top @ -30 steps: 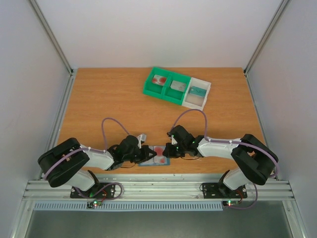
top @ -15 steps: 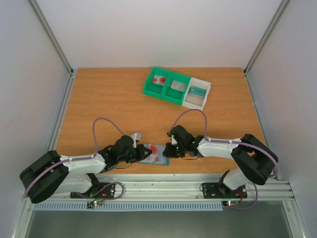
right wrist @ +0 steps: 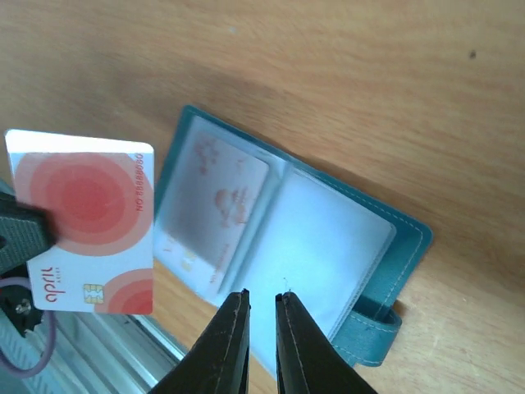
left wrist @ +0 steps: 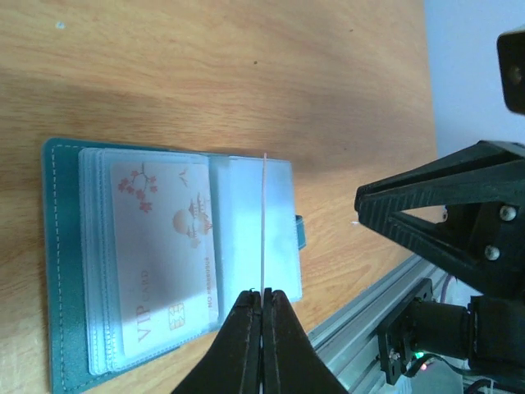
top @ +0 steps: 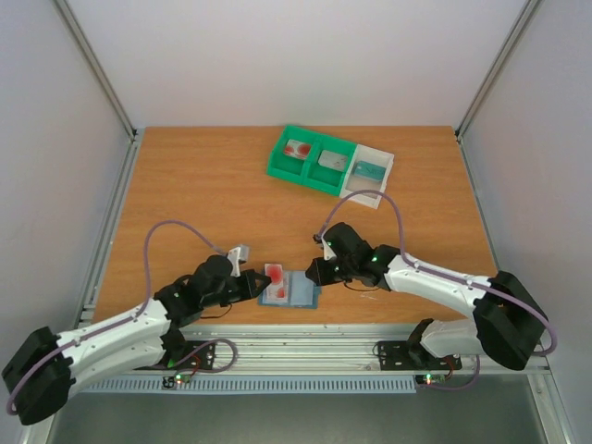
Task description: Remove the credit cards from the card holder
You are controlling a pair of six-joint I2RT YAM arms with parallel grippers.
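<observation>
The card holder (top: 301, 292) lies open near the table's front edge, a blue-grey wallet with clear sleeves; it also shows in the left wrist view (left wrist: 64, 271) and the right wrist view (right wrist: 406, 238). A white card with pale red marks (left wrist: 164, 246) sits in its left sleeve (right wrist: 221, 197). My left gripper (top: 256, 282) (left wrist: 262, 293) is shut on a white credit card with red circles (top: 275, 277) (right wrist: 86, 222), held free above the holder, edge-on (left wrist: 264, 222) in the left wrist view. My right gripper (top: 315, 274) (right wrist: 262, 295) hovers over the holder's right sleeve, jaws slightly apart and empty.
At the back, a green tray (top: 310, 171) has a white-and-red card (top: 298, 149) in one compartment and a grey card (top: 332, 159) in the other. The white compartment (top: 379, 157) beside it holds a teal card (top: 369, 171). A metal rail runs along the front edge.
My left gripper has drawn back to the left with the red-circle card, which has come out of the holder. My right gripper has lifted slightly off the holder.
</observation>
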